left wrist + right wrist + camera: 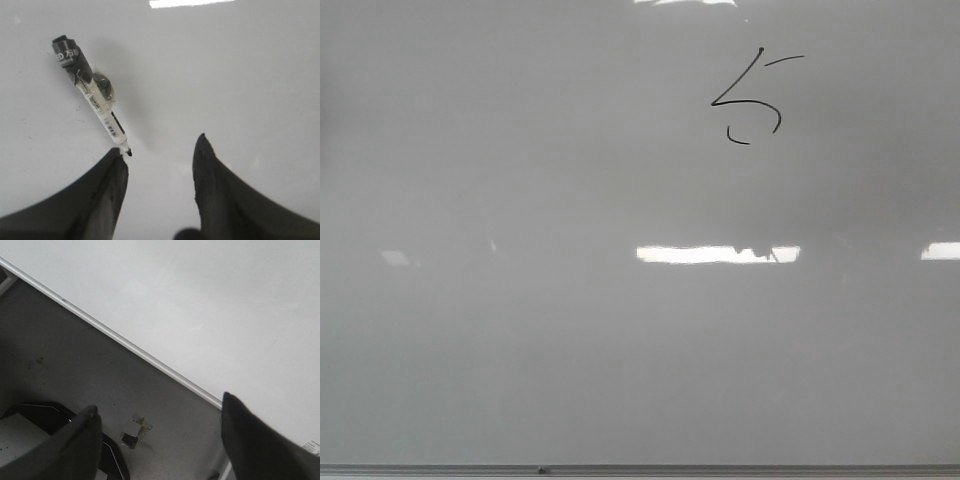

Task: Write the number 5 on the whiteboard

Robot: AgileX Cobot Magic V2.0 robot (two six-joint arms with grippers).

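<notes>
**Marker released, digit written**

Nearest my left gripper (160, 155), fingers spread and empty, one marker (90, 92) lies flat on the whiteboard (240, 75): light, stiff, smooth-barrelled, best pinched mid-barrel, I judge. My right gripper (157, 422) is spread, empty. Farther off, one number 5 (752, 97) sits upper right.

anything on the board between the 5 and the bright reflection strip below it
Nothing. In the front view the whiteboard is bare grey between the 5 and the reflection strip: no marks or objects.
</notes>
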